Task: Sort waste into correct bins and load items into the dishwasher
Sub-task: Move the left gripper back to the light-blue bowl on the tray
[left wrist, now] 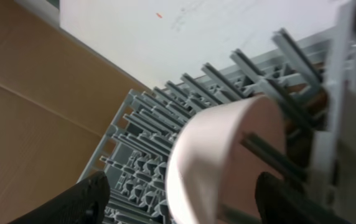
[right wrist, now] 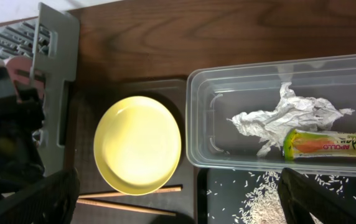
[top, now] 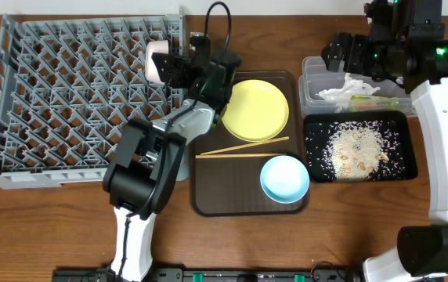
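Overhead view: a large grey dish rack fills the left of a dark wooden table. The left gripper is reached over the rack's right edge, where a small white cup is seen. In the left wrist view the cup is shown lying on its side among the upright pegs, and one peg is seen crossing its side. The black fingers are spread wide to either side of it, and a clear gap is seen between the near finger and the cup, so the cup is not clasped.

A brown serving tray is placed at the centre, just beside the rack. On it are a round yellow-green plate at the far end, a light-blue bowl at the near end, and thin wooden chopsticks laid between them.

To the right, a clear plastic tub is set behind a shallow black tray. Crumpled white tissue and a green-and-orange snack wrapper are held in the tub. Loose rice and food scraps are scattered in the black tray.

The right gripper is held above the tub's left end, its fingers parted wide with nothing between them.
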`<action>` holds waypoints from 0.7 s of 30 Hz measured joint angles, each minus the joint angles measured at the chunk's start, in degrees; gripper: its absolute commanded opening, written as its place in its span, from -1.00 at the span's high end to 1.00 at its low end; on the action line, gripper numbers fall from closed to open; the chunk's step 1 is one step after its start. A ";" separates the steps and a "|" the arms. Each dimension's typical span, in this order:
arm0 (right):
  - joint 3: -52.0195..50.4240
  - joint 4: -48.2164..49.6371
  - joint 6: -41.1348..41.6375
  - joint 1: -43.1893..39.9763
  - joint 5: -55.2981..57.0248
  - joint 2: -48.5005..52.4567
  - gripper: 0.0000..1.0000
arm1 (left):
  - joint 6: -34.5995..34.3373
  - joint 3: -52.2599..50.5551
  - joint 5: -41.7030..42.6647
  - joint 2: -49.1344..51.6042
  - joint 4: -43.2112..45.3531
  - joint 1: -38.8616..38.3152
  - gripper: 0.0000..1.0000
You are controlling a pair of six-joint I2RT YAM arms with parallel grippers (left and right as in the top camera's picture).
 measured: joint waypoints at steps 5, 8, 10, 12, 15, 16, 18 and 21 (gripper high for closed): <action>0.02 0.02 0.00 0.00 0.00 0.00 -0.99 | -3.61 0.00 0.15 -1.07 -3.52 -2.80 -0.63; 0.00 -0.02 0.00 0.00 0.00 0.00 -0.98 | -6.75 0.07 1.44 -3.76 -8.92 -4.17 -0.63; 0.00 -0.02 0.02 0.00 -0.02 0.00 -0.98 | -10.47 0.07 3.32 -6.58 -15.50 -4.63 -0.63; 0.02 0.00 0.00 0.00 -0.02 0.00 -0.98 | -15.23 0.11 6.36 -9.79 -22.80 -4.68 -0.63; 0.00 0.02 0.00 0.00 -0.02 0.00 -0.99 | -23.89 0.28 13.99 -14.40 -35.47 -3.96 -0.62; 0.00 0.00 0.00 0.00 -0.02 0.00 -0.98 | -26.80 0.28 17.81 -16.04 -39.15 -3.39 -0.61; 0.00 0.02 0.00 0.00 0.00 0.00 -0.98 | -30.58 0.28 25.29 -18.64 -44.37 -2.14 -0.60; -0.02 0.00 0.00 0.00 0.00 0.00 -0.98 | -34.18 0.31 36.44 -21.94 -50.82 -0.33 -0.54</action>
